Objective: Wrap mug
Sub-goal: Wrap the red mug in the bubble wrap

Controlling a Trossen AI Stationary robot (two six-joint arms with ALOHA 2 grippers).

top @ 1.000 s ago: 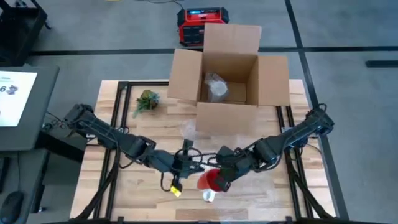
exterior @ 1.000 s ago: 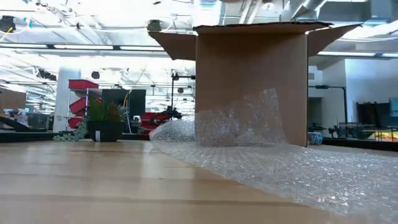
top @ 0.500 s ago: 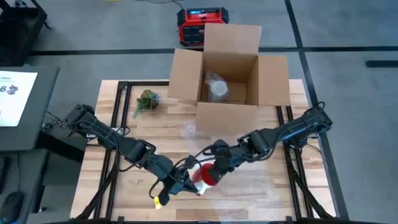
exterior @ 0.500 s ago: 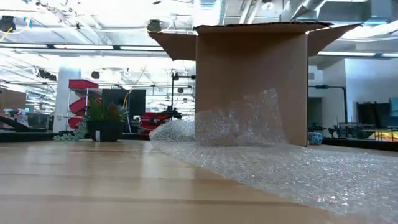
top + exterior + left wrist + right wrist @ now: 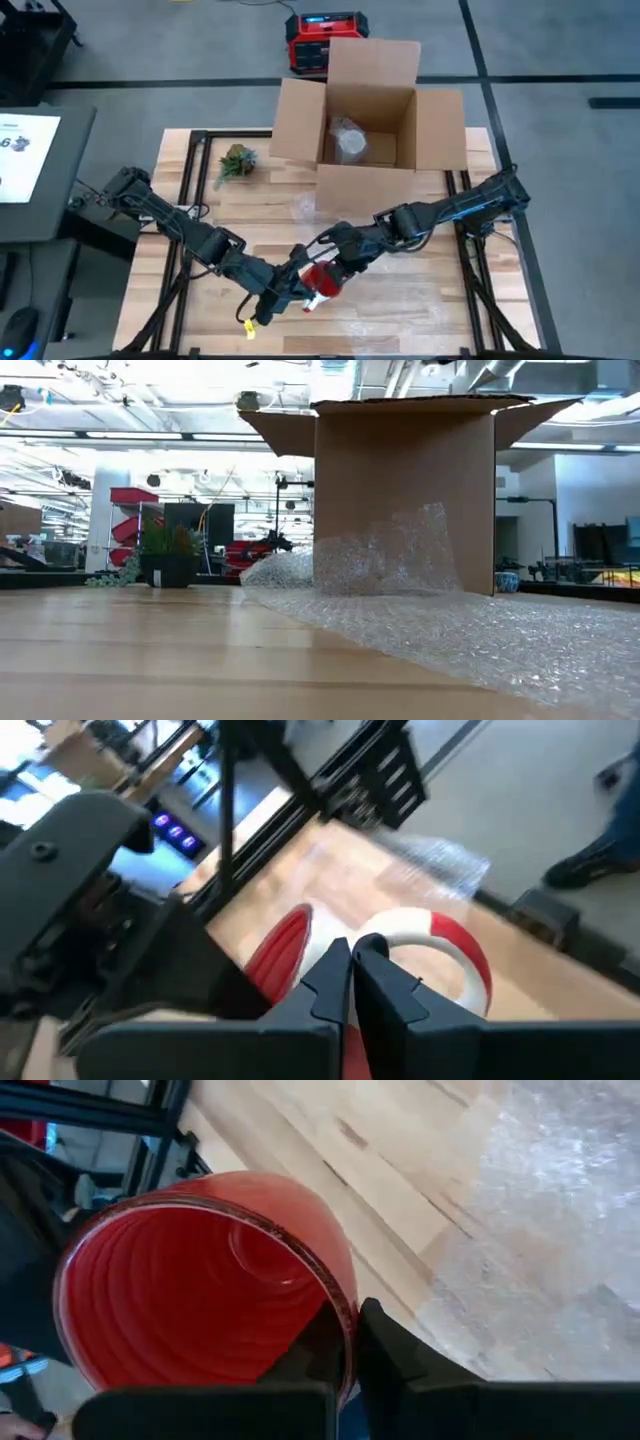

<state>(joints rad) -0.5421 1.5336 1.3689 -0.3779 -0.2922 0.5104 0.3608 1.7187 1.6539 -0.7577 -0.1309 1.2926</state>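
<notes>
The red mug (image 5: 322, 280) lies tilted on its side near the table's front middle. Its open mouth (image 5: 190, 1290) faces my right wrist camera. My right gripper (image 5: 336, 268) comes from the right and is shut on the mug. My left gripper (image 5: 297, 290) reaches in from the left, shut, with its tips (image 5: 352, 952) right at the mug's red-and-white handle (image 5: 455, 950). A sheet of bubble wrap (image 5: 560, 1250) is spread flat on the table to the mug's right. The low view shows neither the mug nor the arms. My right gripper holds the mug's wall at the rim (image 5: 345, 1315), one finger inside the mouth and one outside. The fingers come about level from the table's right side. The mug is tipped over, mouth toward the right; whether it rests on the table I cannot tell. My left gripper has its shut fingertips at one end of the handle (image 5: 385, 932), but whether they touch it I cannot tell.
An open cardboard box (image 5: 370, 120) stands at the table's far middle with a bubble-wrapped bundle (image 5: 348, 142) inside. A small potted plant (image 5: 235, 160) sits at the far left. More crumpled bubble wrap (image 5: 380, 555) lies against the box front.
My right gripper has carried the mug toward the table's left and a little toward the far edge, off the bubble wrap. My left gripper has swung toward the near edge and now points at the mug's left side.
</notes>
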